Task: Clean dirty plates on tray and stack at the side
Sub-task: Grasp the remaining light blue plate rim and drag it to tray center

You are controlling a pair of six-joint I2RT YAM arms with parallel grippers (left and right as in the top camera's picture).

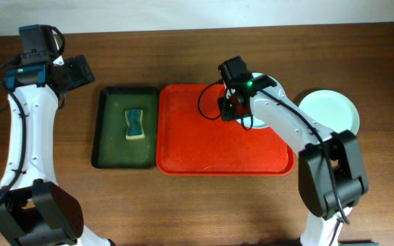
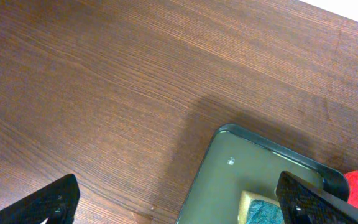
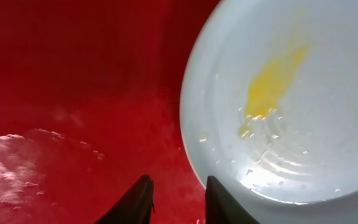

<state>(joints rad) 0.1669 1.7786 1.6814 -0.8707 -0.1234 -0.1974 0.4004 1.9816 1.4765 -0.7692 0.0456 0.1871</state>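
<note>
Table (image 1: 183,205): dark brown wood; everything stands on it.
Red tray (image 1: 204,150): sits in the middle of the table, with wet patches on its floor in the right wrist view.
Green tray (image 1: 108,154): narrower and dark, just beside the red tray at its 9 o'clock.
Mint plate (image 1: 330,113): on the bare table, off the red tray toward its 2 to 3 o'clock. From above I can't tell whether it is one plate or several.
Smeared plate (image 3: 303,93): pale, lying on the red tray near its 2 o'clock corner, mostly hidden under the right arm from overhead.
Left gripper (image 2: 176,186): fingers spread wide, hanging over the wood at the green tray's 10 o'clock corner.
Right gripper (image 3: 176,202): fingers drawn narrow with a slit of red tray showing between them, low at the smeared plate's 7 o'clock edge, one finger over the rim.
Sponge (image 1: 135,124): teal over yellow, lying in the green tray.
Yellow smear (image 3: 272,81): in the middle of the smeared plate, with droplets around it.
</note>
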